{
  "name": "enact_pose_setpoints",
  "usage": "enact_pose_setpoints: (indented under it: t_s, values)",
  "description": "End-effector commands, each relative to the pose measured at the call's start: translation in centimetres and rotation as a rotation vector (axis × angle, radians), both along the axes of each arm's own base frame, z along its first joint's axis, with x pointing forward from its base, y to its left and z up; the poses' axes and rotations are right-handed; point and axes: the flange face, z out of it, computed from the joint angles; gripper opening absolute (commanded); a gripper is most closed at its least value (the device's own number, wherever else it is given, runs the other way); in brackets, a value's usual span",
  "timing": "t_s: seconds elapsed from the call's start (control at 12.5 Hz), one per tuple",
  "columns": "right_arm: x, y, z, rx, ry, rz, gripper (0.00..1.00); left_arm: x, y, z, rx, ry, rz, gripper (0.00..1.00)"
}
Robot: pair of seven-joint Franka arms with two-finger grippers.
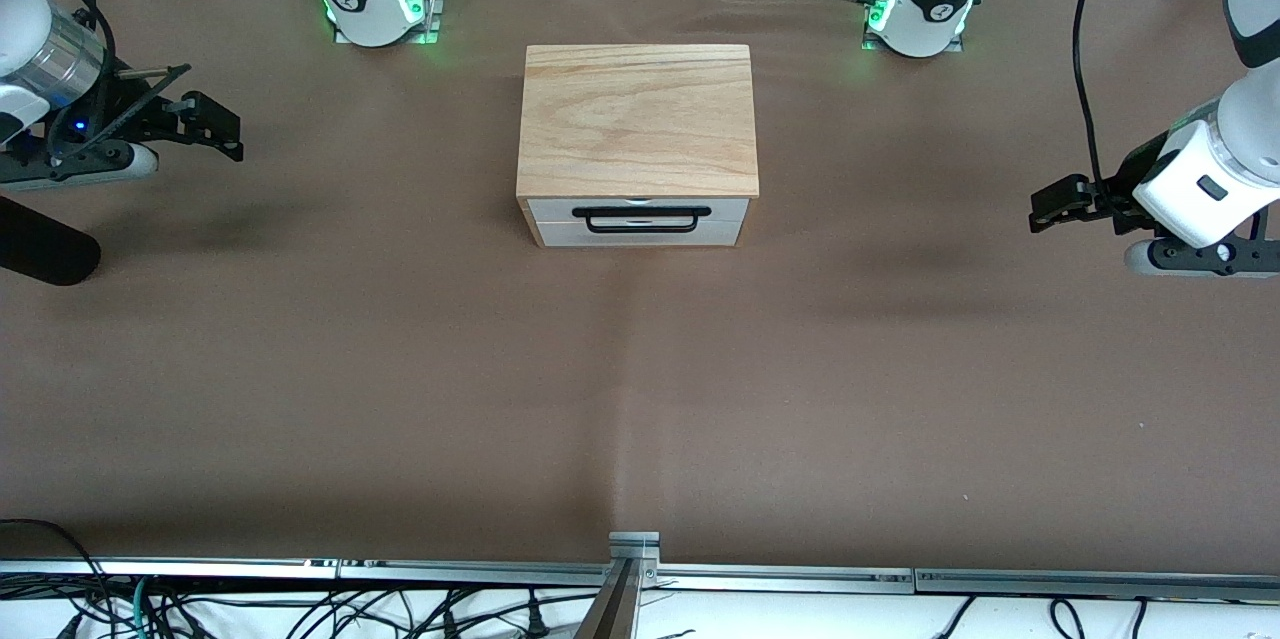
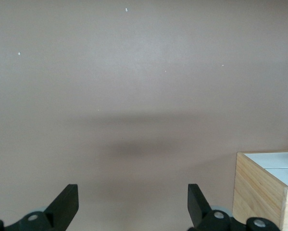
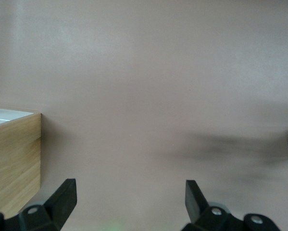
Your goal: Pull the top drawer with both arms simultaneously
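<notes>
My wrist views cut the chest (image 1: 637,134) to one corner, and its lower drawer barely shows under the top drawer (image 1: 637,212), which sits closed at mid-table, white-fronted with a black wire handle (image 1: 640,220). My left gripper (image 1: 1050,206) and right gripper (image 1: 222,127) hang spread wide and empty over bare brown table (image 1: 640,399) at either end, well apart from the chest.

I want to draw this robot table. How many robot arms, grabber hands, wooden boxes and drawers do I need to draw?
Robot arms: 2
Grabber hands: 2, the left gripper and the right gripper, both open over bare table
Wooden boxes: 1, the chest
Drawers: 2, the top drawer and the lower drawer, both shut
Total: 7
</notes>
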Motion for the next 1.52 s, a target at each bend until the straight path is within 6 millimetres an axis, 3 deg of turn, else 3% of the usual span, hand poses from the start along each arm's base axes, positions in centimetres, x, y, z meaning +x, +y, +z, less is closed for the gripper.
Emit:
enact_pose_setpoints:
  t_s: [0.0, 1.44]
  values:
    - [-0.55, -0.15, 0.23, 0.006, -0.010, 0.010, 1.00, 0.03, 0.37, 0.77, 0.011, -0.021, -0.020, 1.00]
    - [-0.14, -0.13, 0.07, 0.011, -0.019, 0.017, 1.00, 0.24, -0.01, 0.28, 0.011, -0.014, -0.020, 1.00]
